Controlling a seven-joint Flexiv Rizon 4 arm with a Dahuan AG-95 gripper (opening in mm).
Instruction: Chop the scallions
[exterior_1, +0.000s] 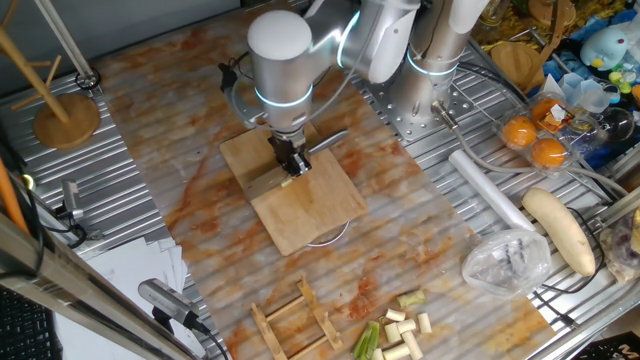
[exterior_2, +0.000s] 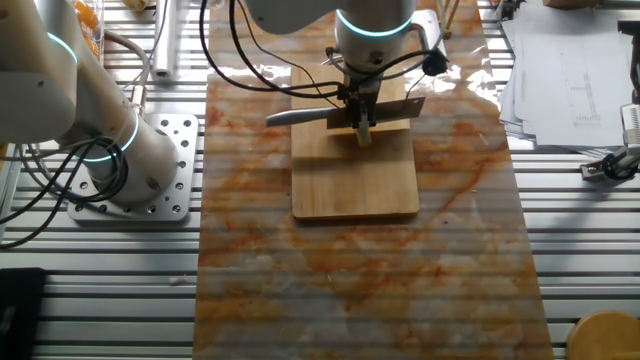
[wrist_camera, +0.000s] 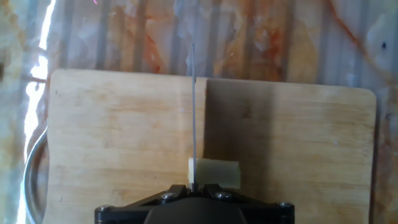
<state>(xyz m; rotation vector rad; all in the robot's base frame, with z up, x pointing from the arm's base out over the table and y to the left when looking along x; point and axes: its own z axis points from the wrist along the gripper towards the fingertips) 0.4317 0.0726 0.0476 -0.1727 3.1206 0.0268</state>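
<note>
A single pale scallion piece (wrist_camera: 216, 174) lies on the wooden cutting board (wrist_camera: 112, 137), right under the hand. My gripper (exterior_1: 292, 165) is shut on a knife (exterior_2: 300, 117) and holds it low over the board (exterior_1: 315, 205). In the hand view the blade (wrist_camera: 194, 112) shows edge-on as a thin line, with its near end at the left edge of the piece. The other fixed view shows the piece (exterior_2: 363, 136) just below the gripper (exterior_2: 362, 118). Several more scallion segments (exterior_1: 400, 330), white and light green, lie at the table's front edge.
A long white radish (exterior_1: 560, 230) and a crumpled plastic bag (exterior_1: 505, 262) lie to the right. Oranges in a clear box (exterior_1: 535, 140) sit behind them. A small wooden rack (exterior_1: 295, 320) is near the front, and a wooden stand (exterior_1: 65, 120) is at the far left.
</note>
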